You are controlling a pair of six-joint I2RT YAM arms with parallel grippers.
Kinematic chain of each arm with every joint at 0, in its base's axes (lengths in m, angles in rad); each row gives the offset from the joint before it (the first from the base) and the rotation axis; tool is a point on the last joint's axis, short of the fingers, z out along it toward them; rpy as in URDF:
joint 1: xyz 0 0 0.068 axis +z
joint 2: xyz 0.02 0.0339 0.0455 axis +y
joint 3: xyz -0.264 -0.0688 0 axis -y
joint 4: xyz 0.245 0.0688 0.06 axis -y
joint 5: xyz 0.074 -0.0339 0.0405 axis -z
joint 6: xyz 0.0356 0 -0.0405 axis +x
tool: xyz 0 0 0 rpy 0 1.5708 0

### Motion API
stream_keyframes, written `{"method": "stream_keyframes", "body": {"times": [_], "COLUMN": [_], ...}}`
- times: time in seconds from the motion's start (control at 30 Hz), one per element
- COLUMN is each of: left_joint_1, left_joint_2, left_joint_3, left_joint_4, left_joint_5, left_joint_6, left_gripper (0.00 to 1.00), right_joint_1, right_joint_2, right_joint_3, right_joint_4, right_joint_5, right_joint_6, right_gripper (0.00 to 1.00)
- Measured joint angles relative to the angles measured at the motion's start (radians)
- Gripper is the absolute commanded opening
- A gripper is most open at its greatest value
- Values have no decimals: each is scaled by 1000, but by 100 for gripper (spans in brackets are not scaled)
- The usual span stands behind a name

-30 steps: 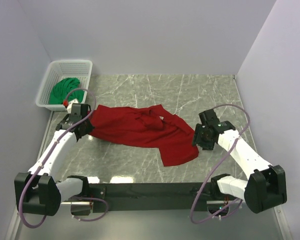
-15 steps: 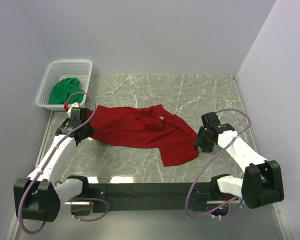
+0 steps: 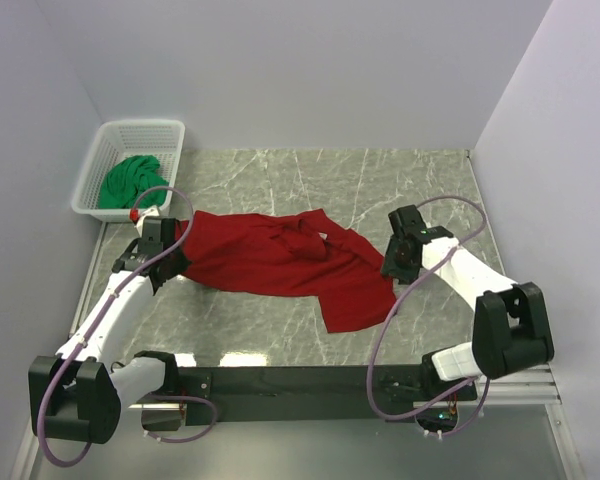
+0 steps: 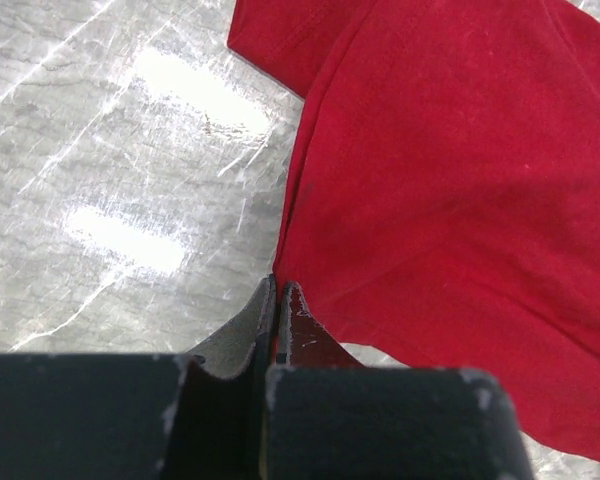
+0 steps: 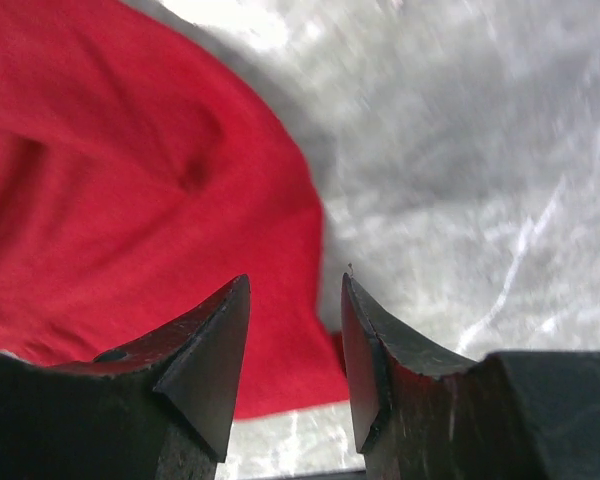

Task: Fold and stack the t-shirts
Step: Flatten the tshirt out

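Pinching red t-shirt (image 4: 450, 190) in clamped left gripper (image 4: 278, 295); holding right gripper (image 5: 295, 282) parted over its edge. Showing overhead only: green t-shirt (image 3: 130, 180) in basket (image 3: 145, 128) beyond left gripper.

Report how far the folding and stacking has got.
Done: nothing is folded or stacked yet; the red t-shirt lies rumpled on the table. In hand: the left gripper is pinched shut on that shirt's left edge, while the right gripper hangs open at its right edge. Left: folding the red one, then taking the green t-shirt, bunched in the basket, folding it and stacking both.
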Motion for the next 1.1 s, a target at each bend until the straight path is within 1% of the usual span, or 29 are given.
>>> {"method": "stream_keyframes", "body": {"times": [0.17, 0.3, 0.6, 0.77, 0.9, 1.0, 1.1], "left_joint_1": [0, 0, 0, 2, 6, 6, 8], "left_joint_2": [0, 0, 11, 36, 52, 60, 61], "left_joint_3": [-10, -11, -11, -10, -6, -3, -3], "left_joint_4": [10, 13, 21, 31, 43, 57, 60], "left_joint_5": [0, 1, 3, 3, 4, 4, 4], "left_joint_6": [-1, -2, -10, -10, -10, -9, -9], "left_gripper": [1, 1, 1, 1, 1, 1, 1], "right_joint_1": [28, 39, 46, 46, 46, 45, 31], "right_joint_2": [67, 126, 260, 367, 431, 426, 371], "right_joint_3": [22, 24, 121, 221, 323, 359, 326], "right_joint_4": [23, 26, 65, 69, 75, 75, 77], "right_joint_5": [19, 18, 7, 8, 11, 30, 40], "right_joint_6": [-6, -8, -18, -28, -31, -35, -40], "right_gripper": [43, 41, 40, 41, 45, 48, 49]}}
